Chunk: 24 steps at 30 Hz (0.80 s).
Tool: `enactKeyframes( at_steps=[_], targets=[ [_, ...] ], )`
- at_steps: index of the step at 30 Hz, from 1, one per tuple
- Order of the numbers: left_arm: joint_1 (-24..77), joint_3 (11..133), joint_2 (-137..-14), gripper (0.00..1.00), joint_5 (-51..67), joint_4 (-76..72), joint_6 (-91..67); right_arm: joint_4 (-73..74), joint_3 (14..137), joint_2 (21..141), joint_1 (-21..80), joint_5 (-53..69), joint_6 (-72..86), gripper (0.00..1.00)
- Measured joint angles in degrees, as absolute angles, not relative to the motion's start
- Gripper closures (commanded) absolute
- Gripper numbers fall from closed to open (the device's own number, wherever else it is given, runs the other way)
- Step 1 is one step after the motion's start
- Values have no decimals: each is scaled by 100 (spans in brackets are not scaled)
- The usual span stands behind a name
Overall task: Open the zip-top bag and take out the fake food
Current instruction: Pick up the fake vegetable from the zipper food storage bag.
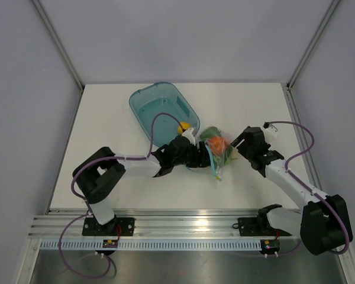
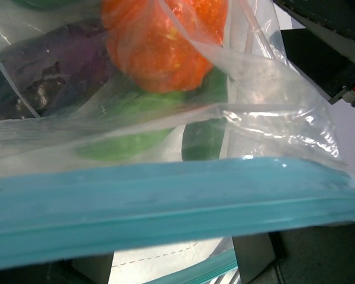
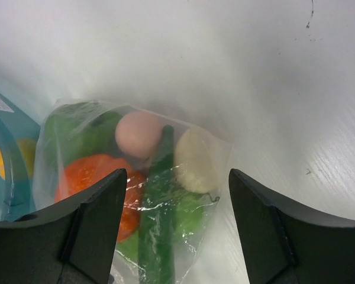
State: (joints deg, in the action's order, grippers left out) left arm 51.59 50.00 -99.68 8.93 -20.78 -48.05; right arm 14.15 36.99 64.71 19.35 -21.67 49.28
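The clear zip-top bag (image 1: 218,151) lies mid-table between my grippers, with fake food inside. In the left wrist view its teal zip strip (image 2: 165,201) runs across the frame, with a second strip edge (image 2: 207,273) lower down. An orange-red piece (image 2: 165,41), purple eggplant (image 2: 41,65) and green pieces (image 2: 130,118) show through the plastic. My left gripper (image 1: 199,155) is at the zip end; its fingers (image 2: 254,260) stand apart, tips hidden behind the strip. My right gripper (image 3: 177,173) is open over the bag's closed end (image 3: 142,195), above the cucumber (image 3: 160,225), a whitish piece (image 3: 195,160) and a pinkish piece (image 3: 139,133).
The translucent teal tub (image 1: 147,106) stands behind the left gripper, with a yellow lemon (image 1: 183,126) at its near end. Enclosure walls ring the white table (image 1: 254,106). The arm rail runs along the near edge (image 1: 183,228).
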Motion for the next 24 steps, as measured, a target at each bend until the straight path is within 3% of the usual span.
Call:
enactKeyframes(
  at_steps=[5, 9, 15, 16, 17, 24],
  targets=[
    [5148, 5000, -9968, 32, 880, -2161, -4834, 1048, 3669, 6825, 1632, -1570, 4954, 27],
    [5148, 5000, -9968, 32, 880, -2202, -4851, 775, 3667, 7122, 1590, -1177, 4969, 54],
    [5148, 5000, -10018, 33, 884, -2283, -4912, 598, 3618, 7207, 1570, -947, 5046, 85],
    [5148, 5000, -10055, 33, 884, -2314, -4950, 552, 3601, 7207, 1568, -930, 5059, 96],
    [5148, 5000, -10095, 34, 886, -2324, -4969, 521, 3586, 7207, 1566, -926, 5050, 100],
    [5151, 4755, -10232, 36, 727, -2423, -5317, 432, 3481, 7148, 1562, -897, 5083, 100]
  ],
)
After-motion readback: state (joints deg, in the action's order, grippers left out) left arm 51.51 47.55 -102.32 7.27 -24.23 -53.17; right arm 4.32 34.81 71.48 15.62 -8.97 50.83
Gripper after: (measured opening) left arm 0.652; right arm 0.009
